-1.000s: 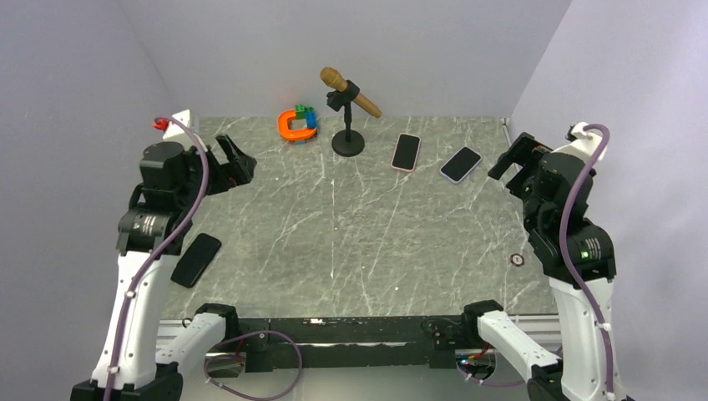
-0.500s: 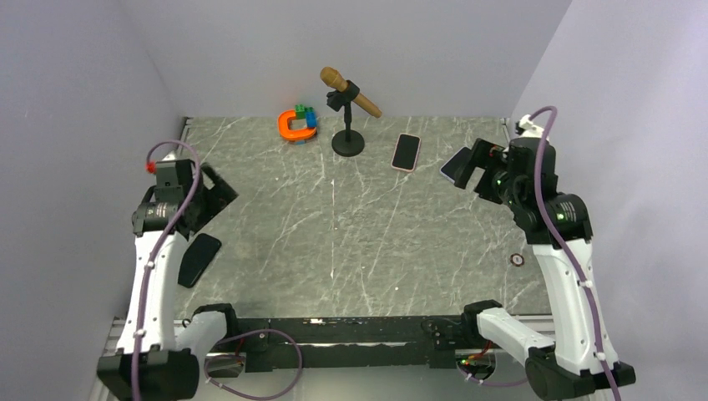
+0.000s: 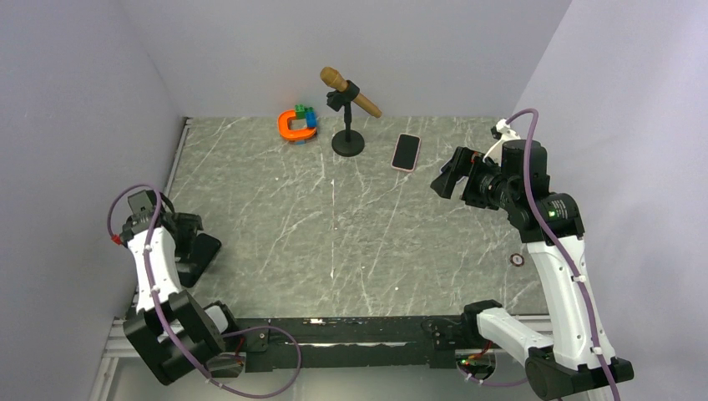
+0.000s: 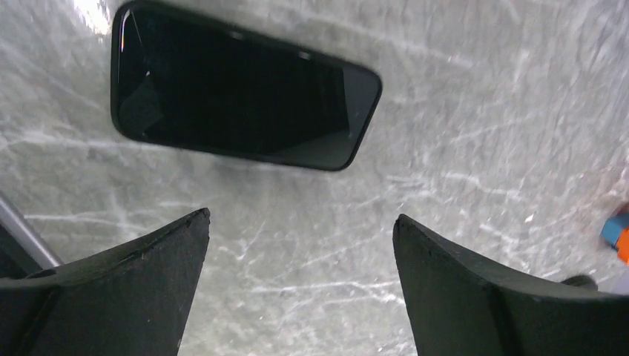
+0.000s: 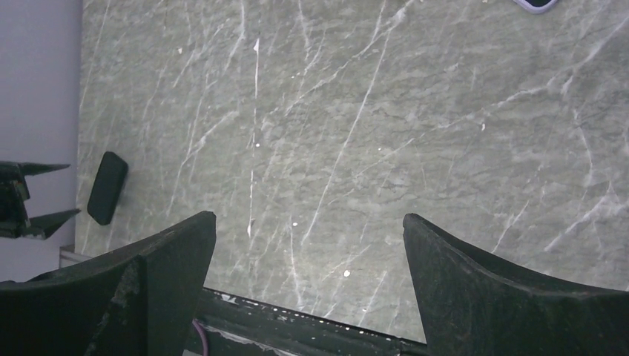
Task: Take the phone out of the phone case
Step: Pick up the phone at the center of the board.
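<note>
A black phone [image 4: 237,100] lies flat on the marble table [image 3: 334,234] near the left edge, also seen as the black phone [image 3: 192,269] from above. My left gripper [image 4: 300,222] hangs low just short of it, open and holding nothing; from above the left gripper [image 3: 190,238] covers the phone's far end. A phone in a pink case [image 3: 407,152] lies at the back. My right gripper [image 3: 444,180] is open and empty above the table's right side, hiding a lavender-cased phone whose corner [image 5: 535,4] shows in the right wrist view. The right gripper [image 5: 308,222] faces bare marble.
A microphone [image 3: 349,90] leans on a black stand [image 3: 348,144] at the back middle. An orange clamp with toy blocks [image 3: 298,124] sits left of it. A small ring [image 3: 518,260] lies by the right edge. Walls close both sides.
My left arm has dropped and swung toward the near left, down over the black phone. My right arm has reached left and down, covering the lavender-cased phone. Both grippers stayed open.
</note>
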You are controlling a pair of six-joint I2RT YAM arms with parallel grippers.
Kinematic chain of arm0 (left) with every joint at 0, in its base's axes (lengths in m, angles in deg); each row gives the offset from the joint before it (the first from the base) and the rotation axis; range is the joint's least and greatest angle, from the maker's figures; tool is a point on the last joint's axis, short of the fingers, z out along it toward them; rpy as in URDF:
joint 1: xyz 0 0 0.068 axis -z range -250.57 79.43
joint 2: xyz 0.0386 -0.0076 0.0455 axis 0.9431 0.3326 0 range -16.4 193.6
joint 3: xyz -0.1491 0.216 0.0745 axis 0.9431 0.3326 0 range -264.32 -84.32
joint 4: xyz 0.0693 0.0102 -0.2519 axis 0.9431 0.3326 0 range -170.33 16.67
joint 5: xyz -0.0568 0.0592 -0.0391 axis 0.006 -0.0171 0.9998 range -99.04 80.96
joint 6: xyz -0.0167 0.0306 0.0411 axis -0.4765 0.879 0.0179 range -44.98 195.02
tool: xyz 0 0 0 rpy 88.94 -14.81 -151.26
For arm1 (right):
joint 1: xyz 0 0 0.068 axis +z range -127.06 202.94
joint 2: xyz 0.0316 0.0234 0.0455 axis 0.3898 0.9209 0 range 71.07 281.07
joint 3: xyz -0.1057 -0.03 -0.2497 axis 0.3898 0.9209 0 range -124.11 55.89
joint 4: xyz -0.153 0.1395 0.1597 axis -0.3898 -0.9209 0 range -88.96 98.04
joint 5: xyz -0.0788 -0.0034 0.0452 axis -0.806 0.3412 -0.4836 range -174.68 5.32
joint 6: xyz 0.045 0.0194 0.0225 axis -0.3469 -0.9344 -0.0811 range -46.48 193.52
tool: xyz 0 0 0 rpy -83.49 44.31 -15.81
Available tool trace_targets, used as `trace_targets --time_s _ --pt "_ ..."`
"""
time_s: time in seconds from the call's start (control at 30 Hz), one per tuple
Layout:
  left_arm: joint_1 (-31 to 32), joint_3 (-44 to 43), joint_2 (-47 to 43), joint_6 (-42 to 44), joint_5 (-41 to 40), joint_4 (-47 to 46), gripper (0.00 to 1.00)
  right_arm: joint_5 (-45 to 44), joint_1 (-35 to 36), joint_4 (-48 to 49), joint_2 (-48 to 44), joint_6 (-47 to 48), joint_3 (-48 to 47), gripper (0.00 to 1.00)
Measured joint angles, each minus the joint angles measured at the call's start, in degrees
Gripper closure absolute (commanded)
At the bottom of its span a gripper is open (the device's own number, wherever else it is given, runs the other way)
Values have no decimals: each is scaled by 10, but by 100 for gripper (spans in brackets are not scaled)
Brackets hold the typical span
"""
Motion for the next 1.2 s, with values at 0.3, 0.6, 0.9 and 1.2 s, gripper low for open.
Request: trace_targets --time_s 0.3,0.6,0.9,1.2 --pt "-4 -98 187 85 -38 -111 23 40 0 20 -1 0 8 0" --pt "-5 -132 314 174 2 -189 19 59 0 26 -1 0 17 0" --pt "-9 -143 364 226 55 -201 6 59 0 27 -17 0 17 0" --pt "-22 30 214 193 129 -283 1 63 0 44 -35 -1 37 0"
